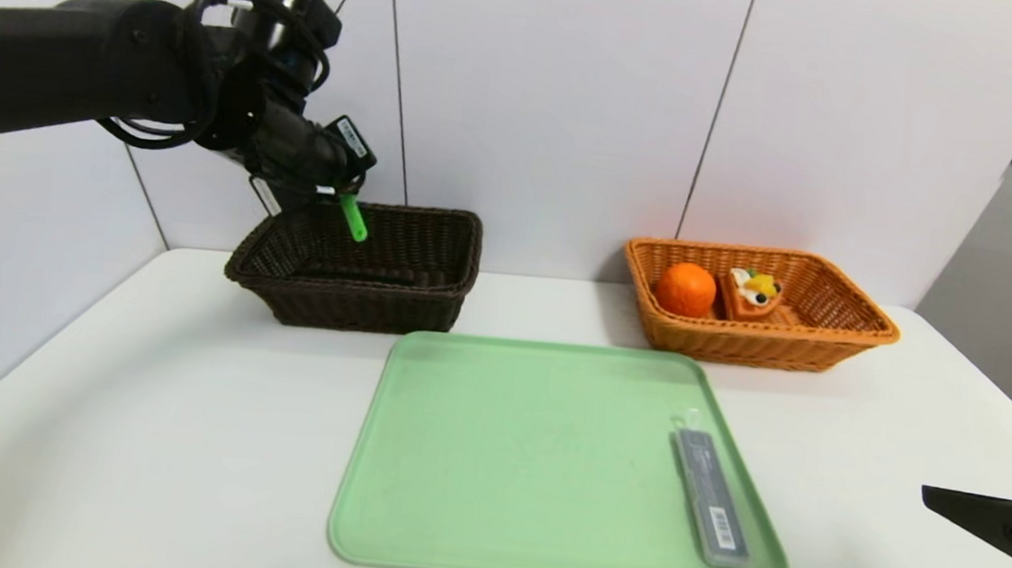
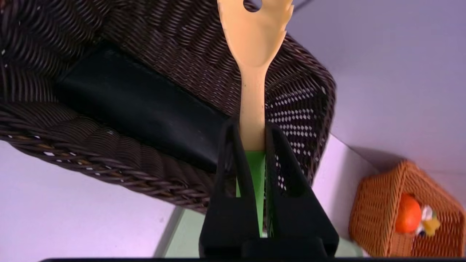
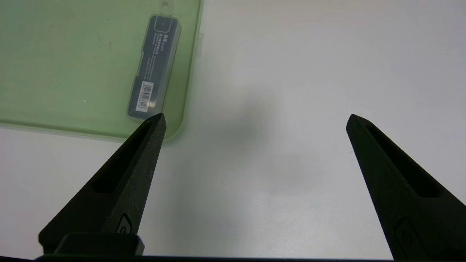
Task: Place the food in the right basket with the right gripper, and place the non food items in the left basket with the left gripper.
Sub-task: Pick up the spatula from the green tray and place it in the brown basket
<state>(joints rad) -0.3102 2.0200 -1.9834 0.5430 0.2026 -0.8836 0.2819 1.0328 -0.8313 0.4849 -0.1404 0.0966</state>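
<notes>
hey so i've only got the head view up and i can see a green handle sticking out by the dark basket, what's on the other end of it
Observer: A beige pasta server, shut between the left gripper's fingers, over the dark brown basket.
Operator: Is anything already lying in that basket? It's too dark for me to make out.
Observer: Yes, the left wrist view shows a smooth black oblong item in it.
Operator: And the right gripper, I just get one finger at the edge.
Observer: The right gripper is wide open beside the green tray, holding nothing.
</notes>
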